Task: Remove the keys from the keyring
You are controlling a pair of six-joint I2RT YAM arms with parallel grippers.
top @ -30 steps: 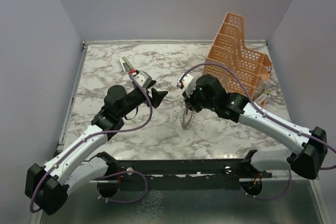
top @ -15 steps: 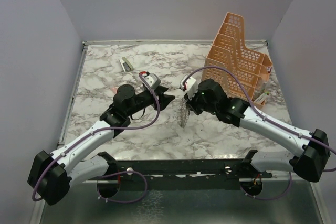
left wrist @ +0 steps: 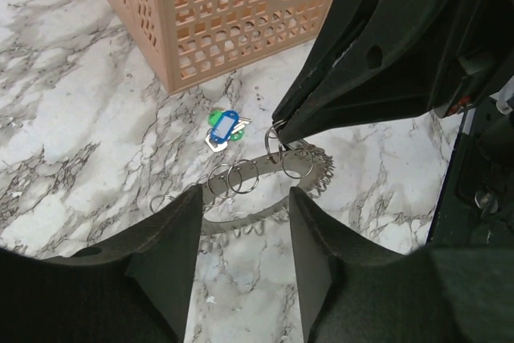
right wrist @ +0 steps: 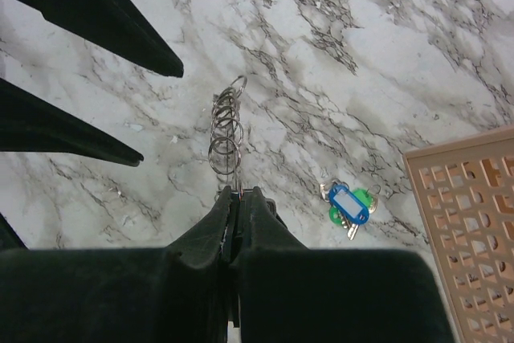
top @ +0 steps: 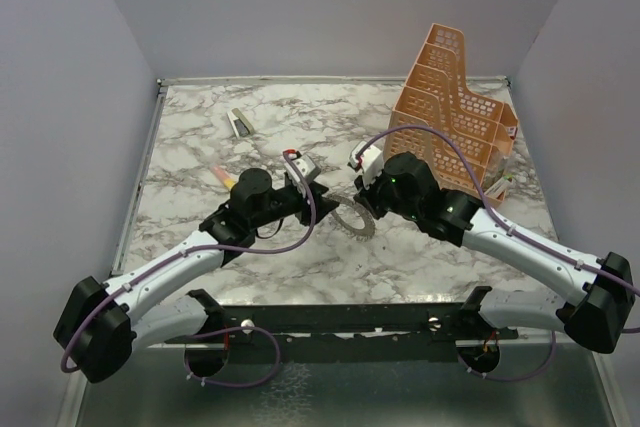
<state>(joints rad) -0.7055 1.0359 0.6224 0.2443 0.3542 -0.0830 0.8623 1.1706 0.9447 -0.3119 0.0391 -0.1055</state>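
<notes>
The keyring [left wrist: 265, 213], a large thin dark ring, hangs over the marble table, rimmed with small split rings. My right gripper [right wrist: 238, 195] is shut on its rim, and the ring shows edge-on there [right wrist: 226, 138]. In the left wrist view the right gripper [left wrist: 281, 128] pinches the ring's top edge. My left gripper [left wrist: 241, 214] is open, one finger on each side of the ring's near arc, not touching it. From above, the keyring [top: 352, 221] hangs between the left gripper [top: 322, 197] and the right gripper [top: 357, 203].
A small blue-green tag with keys [left wrist: 224, 128] lies on the table beside the orange basket [top: 455, 107], and shows in the right wrist view [right wrist: 348, 203]. A small grey object [top: 238, 122] lies at the back left. A pink item [top: 227, 174] lies by the left arm.
My left arm has swung right, bringing its open fingers up to the ring. The right gripper has shifted slightly and turned the ring from edge-on to more face-up.
</notes>
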